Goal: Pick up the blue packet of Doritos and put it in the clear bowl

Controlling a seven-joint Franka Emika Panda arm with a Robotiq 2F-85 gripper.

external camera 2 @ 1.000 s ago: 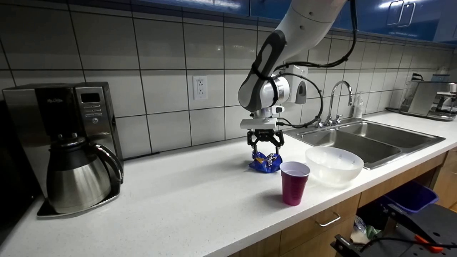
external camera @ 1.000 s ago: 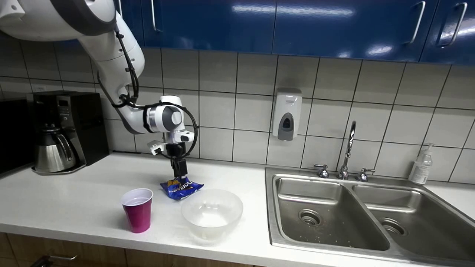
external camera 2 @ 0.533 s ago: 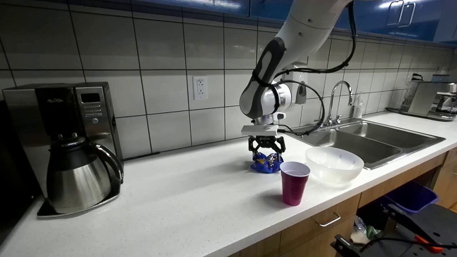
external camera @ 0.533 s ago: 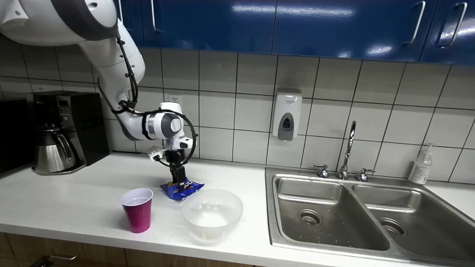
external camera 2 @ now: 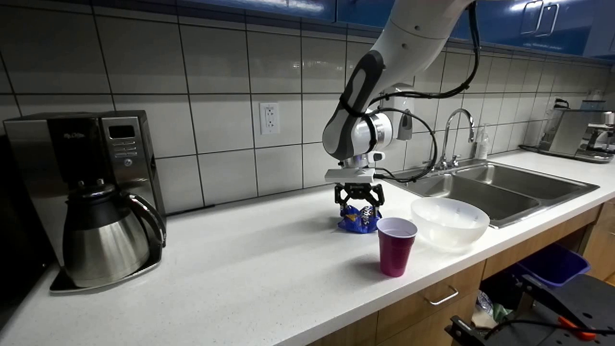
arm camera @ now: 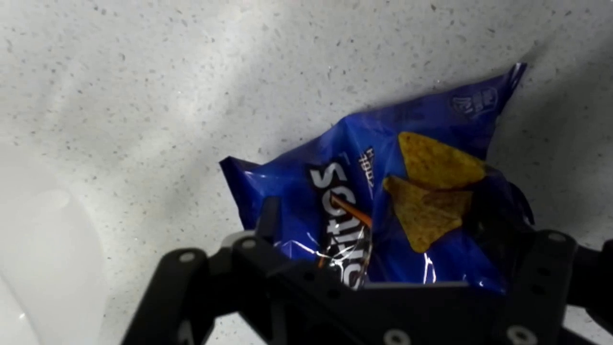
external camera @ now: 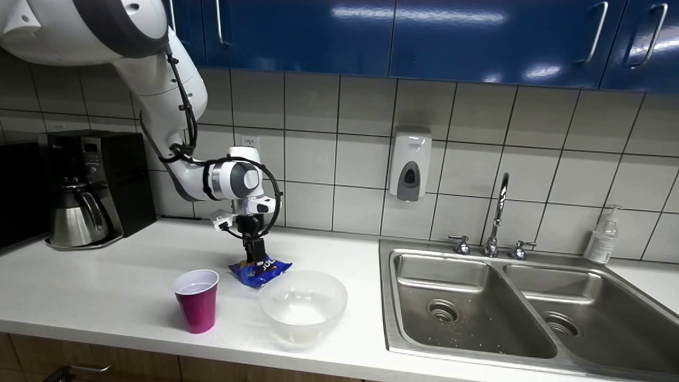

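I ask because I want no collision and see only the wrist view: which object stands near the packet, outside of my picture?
Observer: A magenta cup. It stands upright on the counter, nearer to the front edge than the packet is.
Operator: Of the bowl I see only a part. What larger thing is beside it, outside my picture?
Observer: In an exterior view, the sink is to the right of the bowl, with a strip of counter between them.
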